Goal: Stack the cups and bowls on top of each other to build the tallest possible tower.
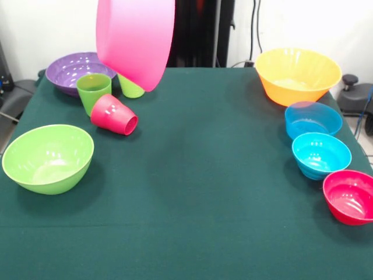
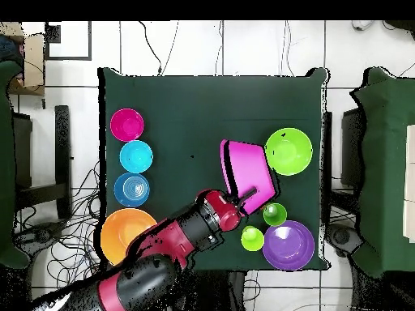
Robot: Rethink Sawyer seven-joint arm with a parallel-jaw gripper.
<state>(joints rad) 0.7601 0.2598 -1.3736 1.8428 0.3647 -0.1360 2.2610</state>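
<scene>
My gripper is shut on the rim of the large pink bowl, which hangs tilted in the air above the cups; the gripper is above the top edge of the front view. The bowl also shows in the overhead view. Below it a green cup stands upright. A lime-green cup is partly hidden behind the bowl. A red cup lies on its side. The purple bowl, lime-green bowl, orange bowl, blue bowl, turquoise bowl and small red bowl rest separately on the table.
The dark green table holds the bowls along its two sides. My arm reaches in beside the orange bowl. Chairs and cables surround the table.
</scene>
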